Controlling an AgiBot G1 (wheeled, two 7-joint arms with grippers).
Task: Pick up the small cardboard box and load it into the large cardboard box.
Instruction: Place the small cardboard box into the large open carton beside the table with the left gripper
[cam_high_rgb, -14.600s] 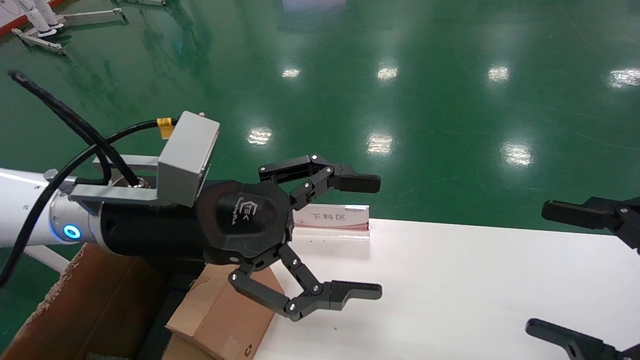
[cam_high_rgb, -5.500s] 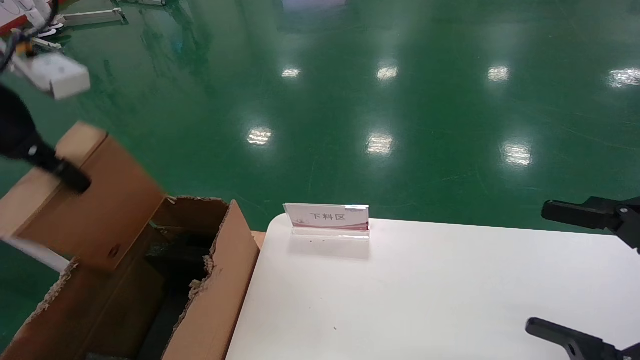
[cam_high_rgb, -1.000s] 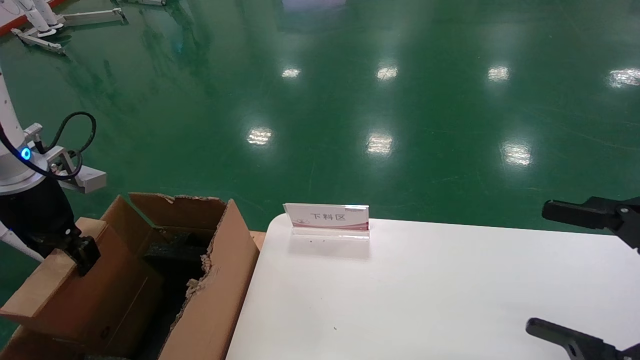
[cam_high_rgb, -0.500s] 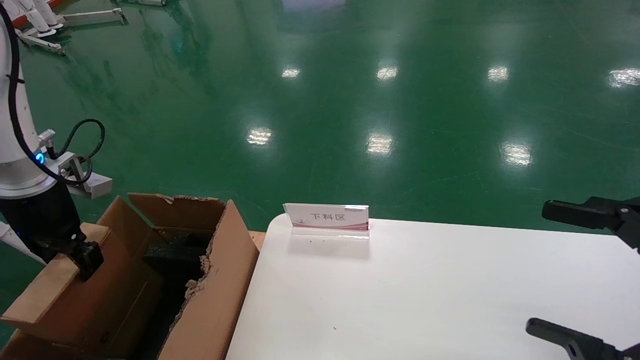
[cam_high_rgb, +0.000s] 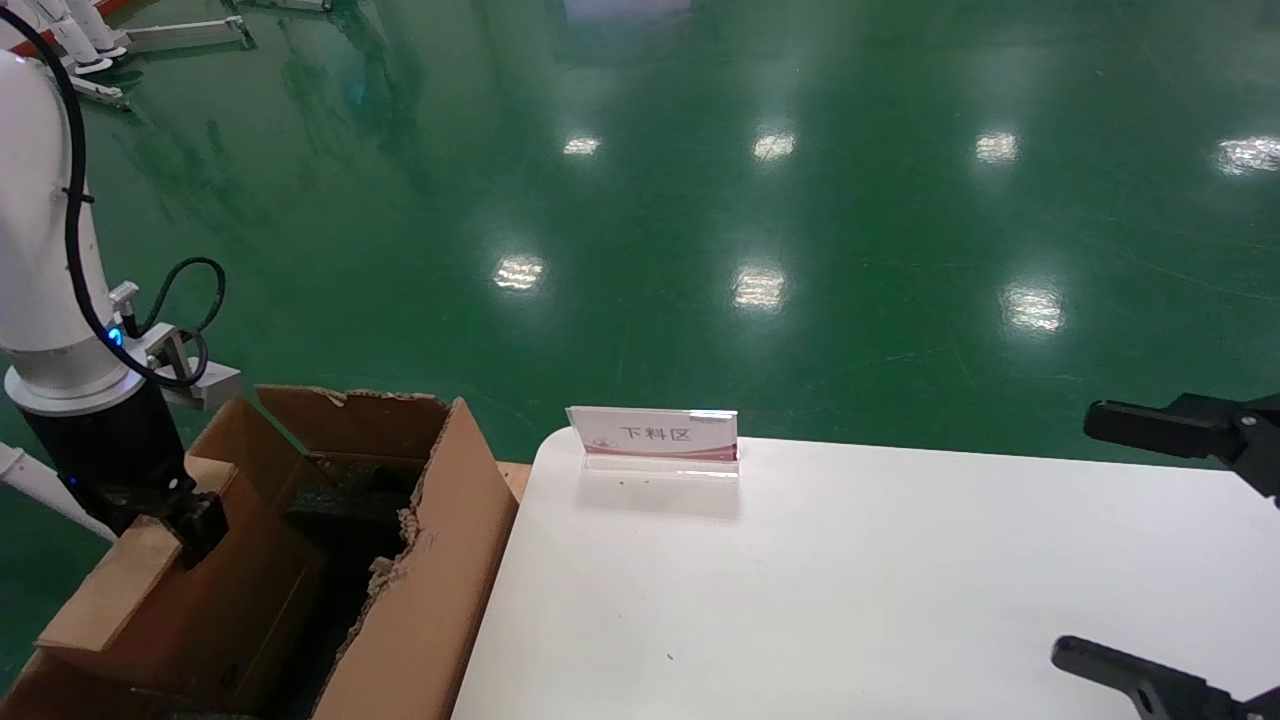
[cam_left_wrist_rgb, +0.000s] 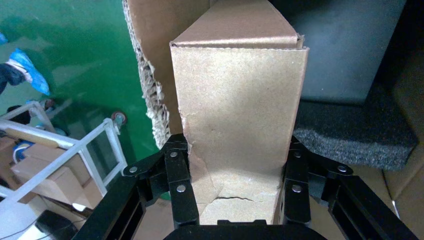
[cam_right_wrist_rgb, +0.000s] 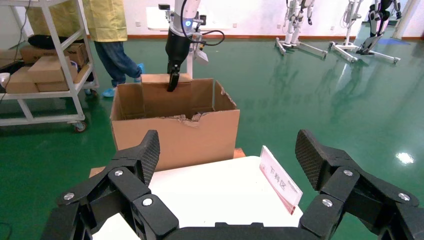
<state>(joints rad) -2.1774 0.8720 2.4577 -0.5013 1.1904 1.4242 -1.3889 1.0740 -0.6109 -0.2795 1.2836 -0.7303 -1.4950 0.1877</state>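
Observation:
My left gripper is shut on the small cardboard box, a plain brown carton held upright, its lower part inside the large cardboard box at the table's left end. In the left wrist view the small box fills the space between the two fingers, with the large box's torn wall and dark foam inside beside it. The right wrist view shows the large box with the small box sticking up above its far rim under the left gripper. My right gripper is open and empty at the table's right.
A white table carries a clear sign holder at its back left corner. Green floor lies beyond. In the right wrist view a metal shelf cart with boxes and a person in yellow stand behind the large box.
My left gripper has moved down and to the left, closing on the small box on the way and lowering it into the large box. The right arm has not moved.

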